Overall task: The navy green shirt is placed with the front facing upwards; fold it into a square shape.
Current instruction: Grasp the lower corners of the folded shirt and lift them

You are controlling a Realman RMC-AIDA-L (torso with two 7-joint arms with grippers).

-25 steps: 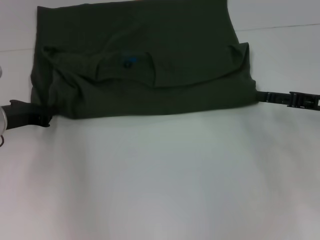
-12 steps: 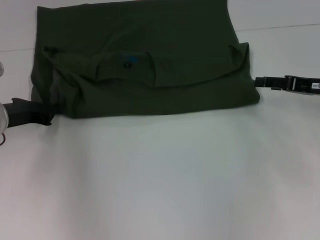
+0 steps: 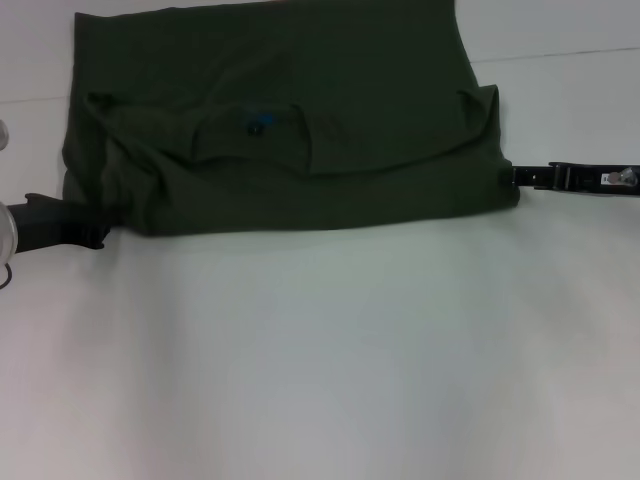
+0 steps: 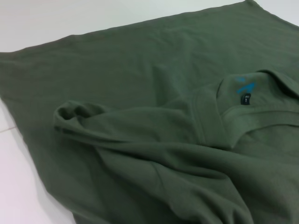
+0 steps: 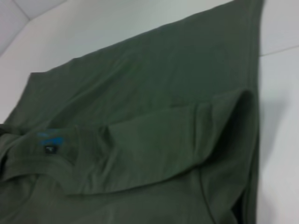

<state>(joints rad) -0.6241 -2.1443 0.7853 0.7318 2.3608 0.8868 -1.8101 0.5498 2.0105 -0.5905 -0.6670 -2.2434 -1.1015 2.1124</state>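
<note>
Shirt: the navy green shirt (image 3: 290, 120) lies folded over on the white tabletop (image 3: 320, 360), collar side up.
Label: small blue print (image 4: 244, 86) inside the collar — unreadable; dark tag below it.
Left gripper (image 3: 85, 228): at the shirt's near-left corner; finger state — cannot tell.
Right gripper (image 3: 525, 177): touching the shirt's near-right corner; finger state cannot tell.

right hand (image 3: 516, 177) | dropped back to shirt (image 3: 300, 120) corner | left hand (image 3: 95, 228) unmoved
</note>
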